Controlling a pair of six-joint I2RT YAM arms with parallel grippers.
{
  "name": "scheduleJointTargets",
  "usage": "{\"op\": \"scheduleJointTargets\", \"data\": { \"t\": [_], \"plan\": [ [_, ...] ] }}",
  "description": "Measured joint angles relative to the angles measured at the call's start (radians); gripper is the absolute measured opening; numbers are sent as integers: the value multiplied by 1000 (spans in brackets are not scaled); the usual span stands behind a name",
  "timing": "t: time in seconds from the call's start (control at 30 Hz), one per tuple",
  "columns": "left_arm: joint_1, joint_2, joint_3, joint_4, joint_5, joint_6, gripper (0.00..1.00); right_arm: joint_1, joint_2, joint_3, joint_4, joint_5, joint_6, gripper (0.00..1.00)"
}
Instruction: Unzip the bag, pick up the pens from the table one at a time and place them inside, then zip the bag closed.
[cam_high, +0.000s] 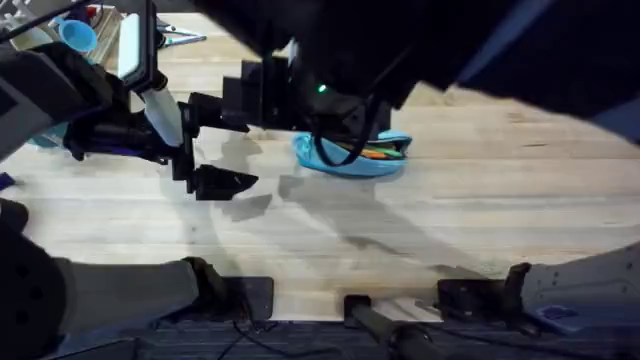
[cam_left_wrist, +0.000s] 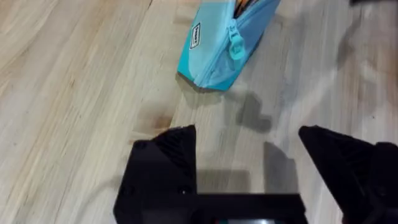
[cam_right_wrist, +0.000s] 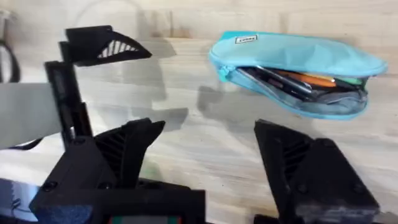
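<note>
- Two sets of jaws hover over the surface (cam_high: 480, 200), and both stand spread wide with nothing between them.
- The left gripper (cam_left_wrist: 249, 155) shows two black fingers (cam_left_wrist: 165, 162) well apart; bare wood lies in the gap, and they touch neither the bag nor anything else.
- In the overhead view the left gripper (cam_high: 205, 150) hangs left of centre, the bag lying toward its 3 o'clock, near but apart.
- The right gripper (cam_right_wrist: 208, 155) is likewise parted wide, its black fingers (cam_right_wrist: 311, 168) holding nothing; the bag sits beyond them, not touched.
- From above, the right arm rises close under the camera as a large dark blur across the top middle, covering part of the bag's upper edge.
- The bag (cam_high: 350, 155) is a light blue pouch lying flat on the surface just above the middle of the overhead view, lengthwise from 9 to 3 o'clock.
- Its zipper is open along the side toward the right wrist camera; the zipper pull (cam_left_wrist: 235, 46) hangs near one end, beside a small label (cam_right_wrist: 245, 39).
- Several pens (cam_right_wrist: 311, 84) lie inside the bag (cam_right_wrist: 298, 56), among them an orange one and a green tip at the far end; dark ones lie beside these.
- In the left wrist view the bag (cam_left_wrist: 217, 43) lies end-on, pens poking from its mouth.
</note>
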Motion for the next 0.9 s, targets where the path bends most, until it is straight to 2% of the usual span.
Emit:
{"op": "scheduleJointTargets", "data": {
  "t": [0.9],
  "plan": [
    [0, 0, 0, 0, 0, 0, 993, 22, 71, -6, 0, -1, 85, 999]
  ]
}}
